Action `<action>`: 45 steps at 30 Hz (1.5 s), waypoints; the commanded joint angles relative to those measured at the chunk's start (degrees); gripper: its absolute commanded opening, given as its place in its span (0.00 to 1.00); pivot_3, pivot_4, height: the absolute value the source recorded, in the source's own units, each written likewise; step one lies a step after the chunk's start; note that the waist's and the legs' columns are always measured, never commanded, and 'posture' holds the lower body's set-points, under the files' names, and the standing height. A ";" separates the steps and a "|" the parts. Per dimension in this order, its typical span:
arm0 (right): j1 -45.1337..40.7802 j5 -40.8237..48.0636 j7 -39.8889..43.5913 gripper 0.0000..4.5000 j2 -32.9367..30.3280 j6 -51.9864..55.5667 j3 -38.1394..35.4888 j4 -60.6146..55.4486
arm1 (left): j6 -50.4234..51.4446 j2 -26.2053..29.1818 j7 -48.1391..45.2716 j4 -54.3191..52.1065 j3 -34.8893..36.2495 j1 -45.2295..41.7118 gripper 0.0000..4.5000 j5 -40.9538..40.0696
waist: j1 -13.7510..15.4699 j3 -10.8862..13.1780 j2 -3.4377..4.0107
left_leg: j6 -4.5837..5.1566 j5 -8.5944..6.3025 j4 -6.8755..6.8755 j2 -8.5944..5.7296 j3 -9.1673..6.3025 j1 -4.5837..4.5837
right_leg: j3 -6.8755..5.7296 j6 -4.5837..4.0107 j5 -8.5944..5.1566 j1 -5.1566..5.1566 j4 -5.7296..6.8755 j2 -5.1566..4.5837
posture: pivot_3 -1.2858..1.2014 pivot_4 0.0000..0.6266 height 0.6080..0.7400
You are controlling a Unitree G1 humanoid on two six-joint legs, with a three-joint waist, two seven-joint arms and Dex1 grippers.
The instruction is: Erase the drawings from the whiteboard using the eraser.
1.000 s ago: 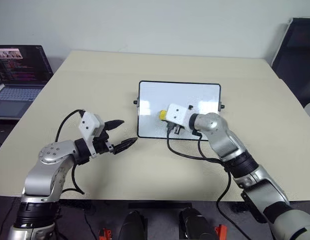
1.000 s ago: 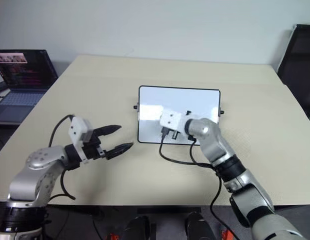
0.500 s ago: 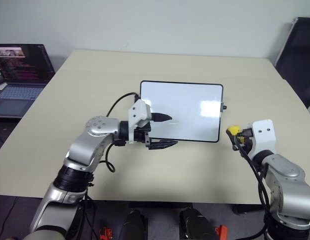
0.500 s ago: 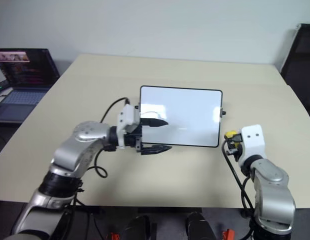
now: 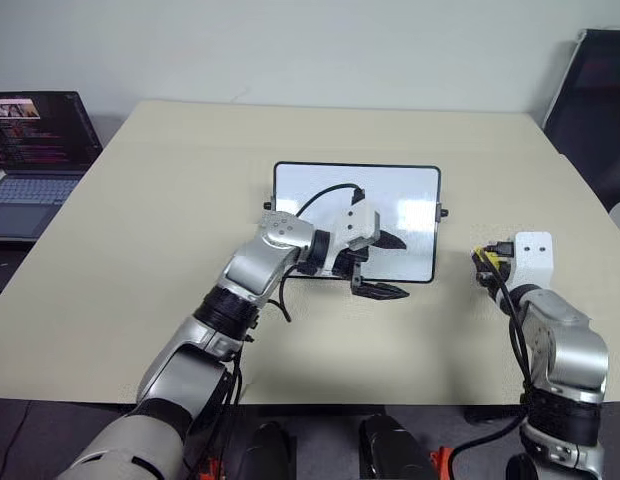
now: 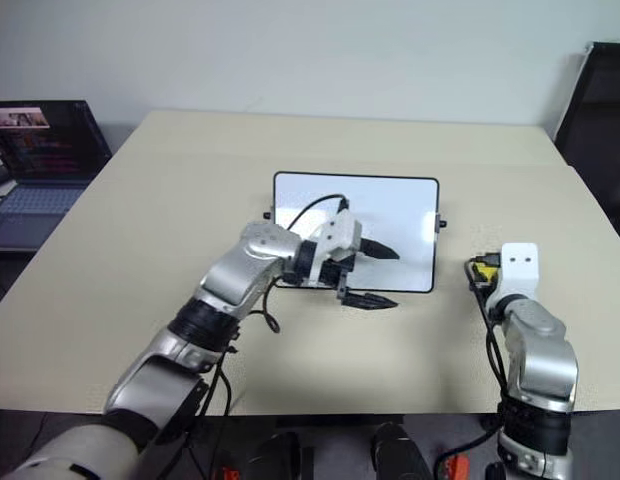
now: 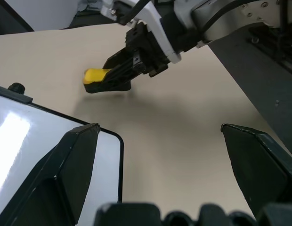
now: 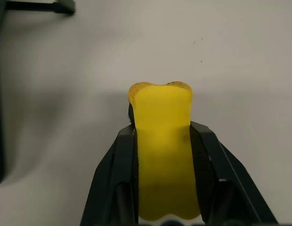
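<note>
Right wrist view: right gripper (image 8: 162, 141) clamps one eraser (image 8: 161, 141); left gripper (image 5: 390, 266) spread over one whiteboard (image 5: 320, 190).

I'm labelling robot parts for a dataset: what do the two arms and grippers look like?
Both arms are silver-grey metal with black joint bands and loose black cables. Each wrist carries a white boxy block. The left gripper and right gripper each have two tapered black fingers.

no legible text, laptop screen (image 5: 35, 125) unreadable
</note>
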 commanded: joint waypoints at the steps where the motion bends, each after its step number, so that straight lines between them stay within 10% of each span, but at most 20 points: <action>1: -1.81 1.65 -1.42 0.25 -1.71 -3.39 -1.80 3.25 | -1.76 -0.75 -0.26 0.13 0.08 -1.84 1.00 1.35 | -0.01 0.01 0.02 | 0.00 0.00 -0.03 0.00 0.00 0.00 | 0.00 0.01 -0.01 -0.01 0.00 0.00 | 0.52 0.24 1.00; 4: -2.83 2.58 -1.81 0.25 -2.96 -5.81 -1.54 7.22 | -1.34 -0.96 -0.14 -0.24 0.65 -1.56 1.00 1.53 | -0.01 0.03 0.06 | 0.01 -0.01 -0.07 -0.01 -0.01 0.00 | 0.00 0.03 -0.03 -0.01 0.00 0.00 | 0.52 0.24 1.00; 14: -4.32 7.54 -2.27 0.99 -4.22 -8.35 -1.92 7.73 | 3.34 1.94 2.99 -5.25 4.89 2.31 1.00 -0.14 | -0.07 0.06 0.13 | 0.01 0.00 -0.04 0.00 -0.02 0.01 | 0.02 0.06 -0.02 0.01 0.04 0.01 | 0.52 0.24 1.00; 28: 19.41 9.66 -0.92 0.99 1.85 -20.38 10.70 -19.84 | 13.81 1.70 36.85 -36.53 34.65 32.46 1.00 -6.08 | 0.06 0.10 0.22 | -0.01 -0.01 -0.01 0.07 -0.05 0.01 | -0.02 0.04 -0.04 0.05 0.01 -0.01 | 0.52 0.24 1.00; 45: 25.89 11.21 -2.32 0.99 2.16 -40.20 5.57 -8.43 | 5.93 -0.53 53.09 -37.41 34.90 42.98 1.00 1.11 | 0.10 -0.03 0.02 | -0.02 -0.01 0.55 0.03 0.05 0.08 | 0.07 -0.41 0.03 0.29 -0.13 -0.10 | 0.52 0.24 1.00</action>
